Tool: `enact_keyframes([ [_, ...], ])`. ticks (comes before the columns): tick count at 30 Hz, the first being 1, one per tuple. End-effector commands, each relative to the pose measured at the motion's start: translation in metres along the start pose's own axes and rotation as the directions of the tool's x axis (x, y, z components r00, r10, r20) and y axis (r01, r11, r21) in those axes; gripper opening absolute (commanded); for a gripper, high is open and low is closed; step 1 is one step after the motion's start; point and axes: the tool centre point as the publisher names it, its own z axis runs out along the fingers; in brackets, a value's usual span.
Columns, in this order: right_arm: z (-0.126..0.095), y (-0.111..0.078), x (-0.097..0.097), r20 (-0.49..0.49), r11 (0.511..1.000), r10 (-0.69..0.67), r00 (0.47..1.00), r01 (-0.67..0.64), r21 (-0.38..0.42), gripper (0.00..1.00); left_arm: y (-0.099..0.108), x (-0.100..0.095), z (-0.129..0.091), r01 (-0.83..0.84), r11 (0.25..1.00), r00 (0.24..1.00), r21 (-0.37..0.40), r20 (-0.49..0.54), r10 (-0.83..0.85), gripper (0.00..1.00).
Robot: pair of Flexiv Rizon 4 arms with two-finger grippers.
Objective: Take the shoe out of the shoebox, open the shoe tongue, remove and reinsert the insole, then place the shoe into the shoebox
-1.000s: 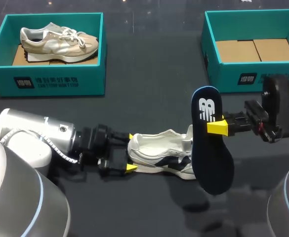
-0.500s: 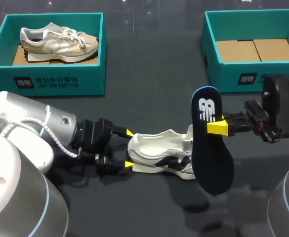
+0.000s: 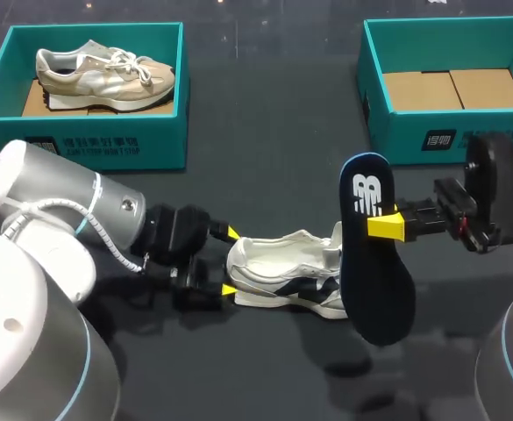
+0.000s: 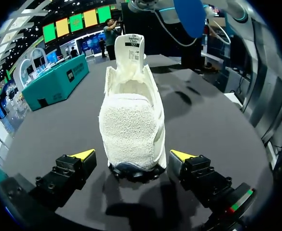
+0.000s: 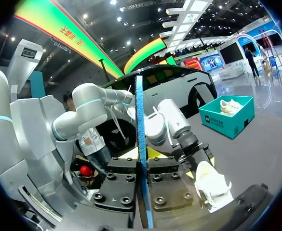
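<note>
While the white knit sneaker [image 3: 282, 279] is lying left-right, toe rightward, the left gripper [image 3: 231, 261] is gaping wide either side of its heel; the right gripper [image 3: 381, 225] is clamping the dark-blue insole [image 3: 379, 289].

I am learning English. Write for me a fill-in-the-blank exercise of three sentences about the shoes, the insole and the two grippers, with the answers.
The dark blue insole is held by the ____ gripper.
The left gripper is ____, one finger at each side of the white shoe's heel.
The beige shoe lies in the ____ shoebox.
Missing words: right; open; left.
</note>
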Motion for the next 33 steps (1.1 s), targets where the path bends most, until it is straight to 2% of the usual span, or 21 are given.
enact_keyframes([
  [1, 0.001, 0.000, 0.001, 0.002, 1.000, 0.000, 1.000, 0.000, 0.000, 0.00, -0.012, -0.002, -0.003, -0.001, 0.985, 1.000, -0.172, 0.011, 0.003, 1.00],
  [10, 0.001, 0.000, 0.001, 0.002, 1.000, 0.000, 1.000, 0.000, 0.000, 0.00, -0.019, -0.005, -0.004, -0.005, 0.932, 0.998, -0.361, 0.049, 0.025, 1.00],
  [16, 0.001, 0.000, 0.001, 0.002, 1.000, 0.000, 1.000, 0.000, 0.000, 0.00, -0.026, -0.006, -0.009, -0.005, 0.907, 0.993, -0.420, 0.107, 0.056, 1.00],
  [17, 0.001, 0.000, 0.001, 0.002, 1.000, 0.000, 1.000, 0.000, 0.000, 0.00, -0.028, -0.007, -0.010, -0.027, 0.905, 0.986, -0.424, 0.137, 0.094, 1.00],
  [33, 0.001, 0.000, 0.001, 0.002, 1.000, 0.000, 1.000, 0.000, 0.000, 0.00, -0.031, -0.008, -0.009, -0.048, 0.896, 0.985, -0.442, 0.127, 0.115, 1.00],
])
